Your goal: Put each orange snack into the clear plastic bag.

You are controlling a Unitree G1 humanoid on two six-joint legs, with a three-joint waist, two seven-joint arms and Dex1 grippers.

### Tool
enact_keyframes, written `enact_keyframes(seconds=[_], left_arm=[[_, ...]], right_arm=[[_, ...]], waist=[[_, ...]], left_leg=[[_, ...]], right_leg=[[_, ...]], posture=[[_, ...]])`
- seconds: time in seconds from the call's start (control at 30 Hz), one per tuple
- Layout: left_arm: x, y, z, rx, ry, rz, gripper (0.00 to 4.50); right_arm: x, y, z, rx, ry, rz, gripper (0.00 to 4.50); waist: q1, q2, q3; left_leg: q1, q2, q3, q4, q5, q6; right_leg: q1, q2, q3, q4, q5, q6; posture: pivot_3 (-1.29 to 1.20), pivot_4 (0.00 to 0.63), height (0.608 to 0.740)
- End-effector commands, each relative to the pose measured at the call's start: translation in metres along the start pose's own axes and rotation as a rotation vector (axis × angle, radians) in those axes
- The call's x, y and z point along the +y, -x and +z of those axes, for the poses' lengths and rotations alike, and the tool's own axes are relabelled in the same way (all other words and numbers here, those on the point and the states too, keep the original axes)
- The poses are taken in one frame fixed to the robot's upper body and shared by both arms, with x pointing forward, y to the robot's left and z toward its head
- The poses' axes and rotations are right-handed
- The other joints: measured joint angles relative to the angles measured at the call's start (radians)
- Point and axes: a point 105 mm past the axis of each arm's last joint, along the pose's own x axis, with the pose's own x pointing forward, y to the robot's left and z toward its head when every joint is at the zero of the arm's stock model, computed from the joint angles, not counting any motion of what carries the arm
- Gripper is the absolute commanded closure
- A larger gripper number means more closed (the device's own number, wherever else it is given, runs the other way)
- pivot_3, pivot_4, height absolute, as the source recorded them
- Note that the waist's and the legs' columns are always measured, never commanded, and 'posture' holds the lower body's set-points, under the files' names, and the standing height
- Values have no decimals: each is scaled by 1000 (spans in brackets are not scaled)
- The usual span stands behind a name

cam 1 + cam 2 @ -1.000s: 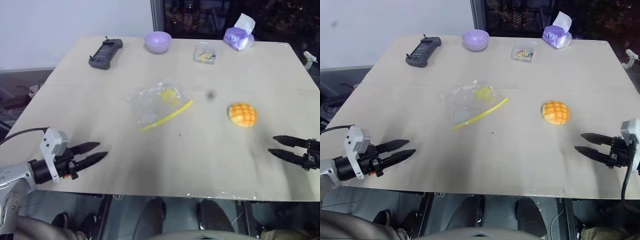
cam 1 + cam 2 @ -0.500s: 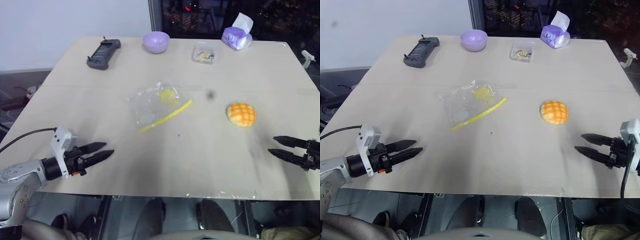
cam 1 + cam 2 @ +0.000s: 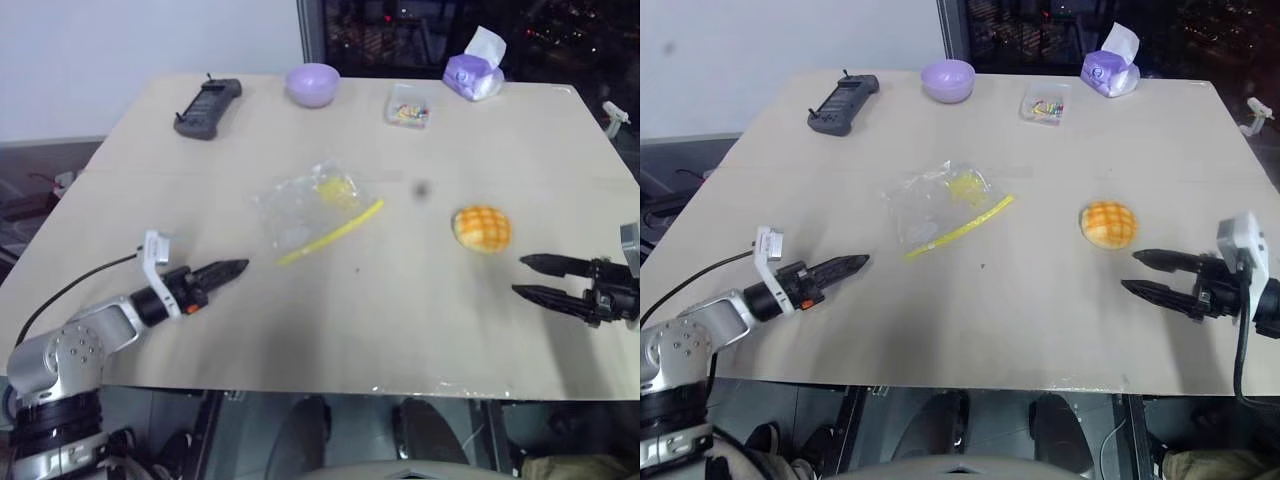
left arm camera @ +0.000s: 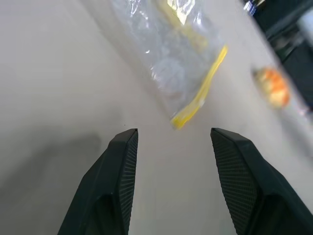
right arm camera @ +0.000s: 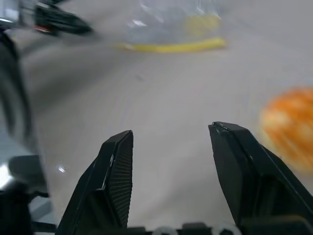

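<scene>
- Both sets of jaws stand apart and hold nothing: your left gripper [image 4: 171,142] has its jaws part open, and your right gripper [image 3: 1138,272] has its jaws parted too.
- You have the worktop [image 3: 420,300] under everything, pale and bare in its near half.
- Your left gripper hovers low over the near left part of the worktop, pointing toward the clear plastic bag [image 3: 318,205] and close to its near end without touching it.
- Your right gripper sits near the right edge, pointing inward, just short of the orange snack [image 3: 483,228] and apart from it.
- You can see the clear plastic bag lying flat and crinkled near the middle, its yellow strip along the edge that faces you.
- You will find the orange snack resting dome up on the worktop, right of the bag and well apart from it.
- Along the far edge you have a black controller [image 3: 208,107], a purple bowl [image 3: 313,84], a tissue pack [image 3: 474,72] and a small clear box [image 3: 407,105].
</scene>
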Motion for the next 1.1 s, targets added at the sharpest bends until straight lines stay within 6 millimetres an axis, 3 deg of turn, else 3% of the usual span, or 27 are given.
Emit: enact_keyframes(seconds=[0.03, 0.2, 0.53, 0.67, 0.77, 1.0, 1.1], left_arm=[[-6, -15, 1, -28, 82, -47, 1979], [-6, -37, 5, -34, 121, -55, 1979], [25, -65, 2, 0, 201, 83, 1979], [19, -97, 8, 14, 198, 61, 1979], [12, -117, 2, 56, 191, 49, 1979], [-11, -135, -4, 104, 201, -57, 1979], [-5, -134, -3, 89, 210, -29, 3243]], right_arm=[[12, -14, 21, -28, 14, 70, 1813], [31, -28, 38, -47, 33, 160, 1813], [34, -33, 35, -34, 36, 154, 1813], [30, -33, 29, -13, 31, 149, 1813], [27, -32, 29, -7, 38, 147, 1813], [27, -31, 27, -9, 44, 136, 1813], [27, -30, 24, -6, 40, 125, 1696]], waist=[[2, 0, 0], [14, -2, -1], [27, -1, -2], [31, 1, -3], [30, 1, -4], [31, 2, -4], [32, 2, -4]], left_leg=[[0, 0, 0, 0, 0, 0], [-3, -1, -3, 2, 0, 0], [0, -2, -4, 4, 0, 0], [3, -2, -6, 8, 0, 0], [7, -4, -8, 11, 0, 0], [5, -4, -10, 11, 0, 0], [2, -4, -12, 11, 0, 0]], right_leg=[[0, 0, 0, 0, 0, 0], [0, 0, -3, -1, 0, 0], [3, -1, -4, 2, 0, 0], [5, 0, -7, 6, 0, 0], [12, -1, -8, 7, 0, 0], [14, -1, -11, 2, 0, 1], [14, -2, -13, -2, 0, 1]], posture=[[0, 150, 740], [0, 150, 740], [0, 150, 740], [0, 150, 740], [0, 150, 740], [0, 150, 740], [0, 150, 740]])
